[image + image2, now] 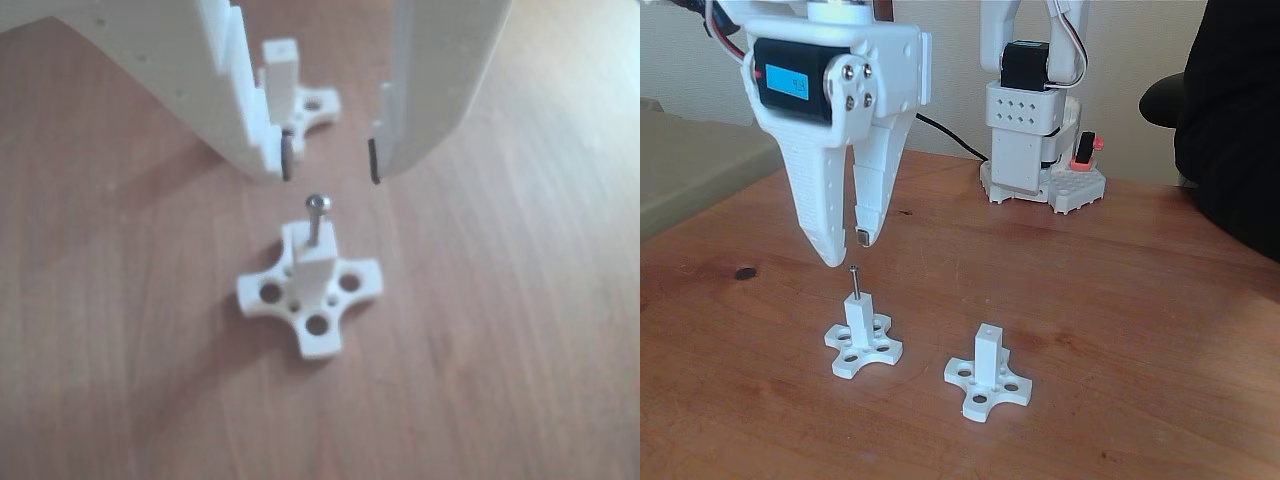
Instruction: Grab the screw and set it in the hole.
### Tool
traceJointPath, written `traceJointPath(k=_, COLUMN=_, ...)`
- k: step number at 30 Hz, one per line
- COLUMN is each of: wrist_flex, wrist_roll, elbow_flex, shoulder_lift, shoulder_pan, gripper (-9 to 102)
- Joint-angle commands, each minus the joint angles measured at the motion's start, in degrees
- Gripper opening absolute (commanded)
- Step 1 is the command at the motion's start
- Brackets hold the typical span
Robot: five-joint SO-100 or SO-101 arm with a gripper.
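- The end effector (848,250) is seen released in the fixed view, its two white fingers spread apart with nothing between them, hanging just above the left post.
- The screw (854,282) is found standing upright in the hole at the top of the left white post (860,318), its head raised clear of the post's top face; the hole itself is hidden by the screw.
- In the other view, the screw (316,218) is shown rising from the near post (313,270), with the finger tips apart above it on either side.
- A second white post (987,350) is seen to the right on the desk (1140,330), well apart from the first, with a tiny dark hole visible in its top face.
- A small dark spot (744,272) is noted on the desk at far left.
- The arm's white base (1035,150) is placed at the far edge.
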Motion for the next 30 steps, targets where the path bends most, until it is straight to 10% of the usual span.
traceJointPath(k=1, wrist_flex=-0.44, wrist_roll=0.44, elbow_flex=-0.09, shoulder_lift=0.44, shoulder_pan=0.00, gripper=10)
traceJointPath(k=30, wrist_flex=-2.29, wrist_roll=0.53, elbow_flex=-0.35, shoulder_lift=-2.37, shoulder_pan=0.79, gripper=9)
